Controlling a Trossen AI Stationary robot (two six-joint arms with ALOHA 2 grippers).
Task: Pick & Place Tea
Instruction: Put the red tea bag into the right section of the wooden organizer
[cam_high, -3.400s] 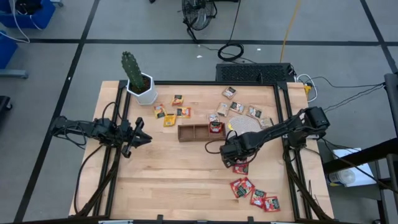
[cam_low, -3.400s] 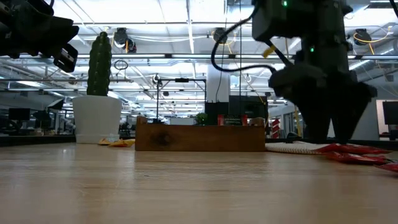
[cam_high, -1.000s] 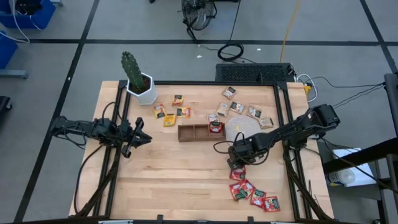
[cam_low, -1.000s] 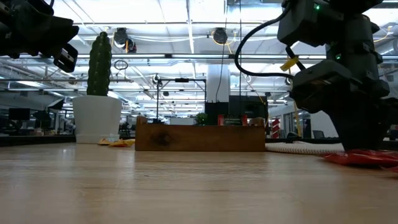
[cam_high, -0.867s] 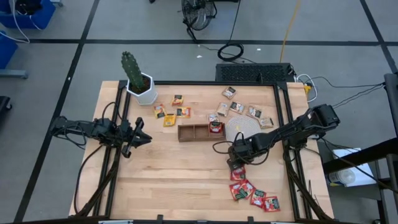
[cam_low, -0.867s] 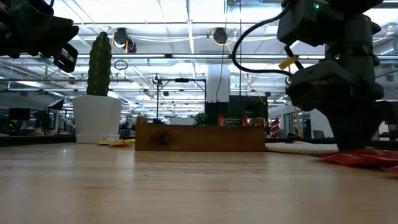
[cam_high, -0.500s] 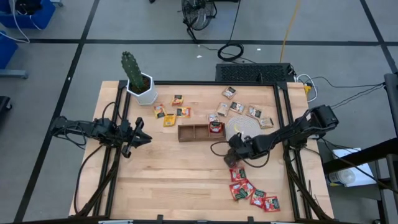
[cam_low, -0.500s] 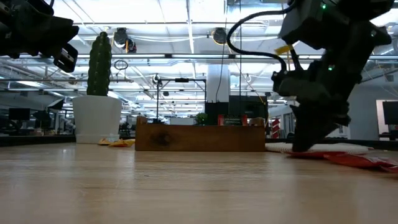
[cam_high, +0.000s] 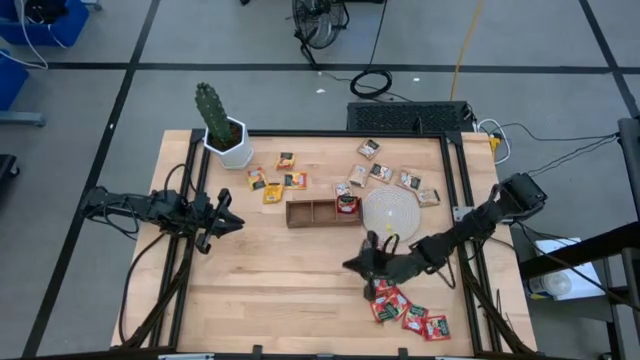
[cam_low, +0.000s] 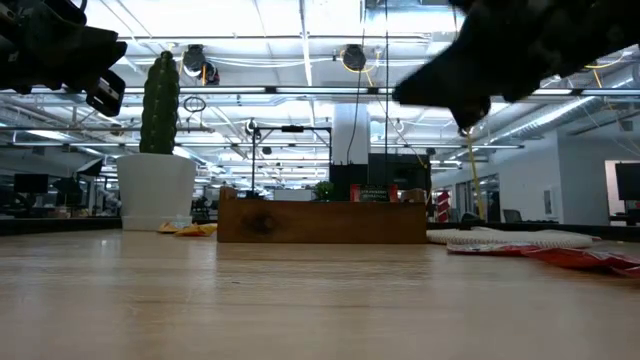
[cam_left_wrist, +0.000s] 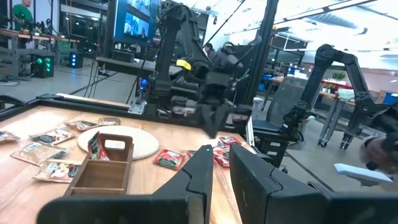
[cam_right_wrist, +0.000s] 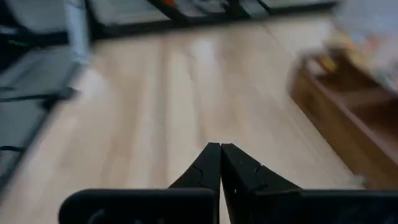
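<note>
Since half a second ago, your right arm has swung off the red sachets and lifted: in the low view it now shows only as a dark blur at the top, where before it stood down on the table by the disc. In the high view the right gripper (cam_high: 362, 264) now points toward the table's middle, above bare wood, just beside the red tea sachets (cam_high: 402, 309). Its fingers (cam_right_wrist: 219, 163) are pressed together with nothing between them. The left gripper (cam_high: 228, 219) waits at the left side of the table, unchanged, fingers (cam_left_wrist: 200, 177) nearly touching with only a thin slit between them, nothing held.

The table (cam_high: 270, 290) and its other contents look unmoved. The cactus pot (cam_high: 230, 143) stands at the far left corner.

Containers: the wooden tray (cam_high: 322, 212) sits mid-table. Its right-hand compartment holds one red sachet (cam_high: 347, 204), standing on edge as the left wrist view shows (cam_left_wrist: 94, 148). The other two compartments show only wood. The round disc (cam_high: 392, 211) lies just right of the tray, with nothing on it.

Tea elsewhere: yellow-orange sachets (cam_high: 273, 183) lie left of the tray, near the pot. Tan sachets (cam_high: 385, 173) are scattered behind the tray and disc.

Hard to make out: the right wrist view is motion-blurred, with the tray (cam_right_wrist: 348, 118) only a brown smear at the edge. You cannot count the red sachets closest to the right gripper, since the arm covers part of that pile.
</note>
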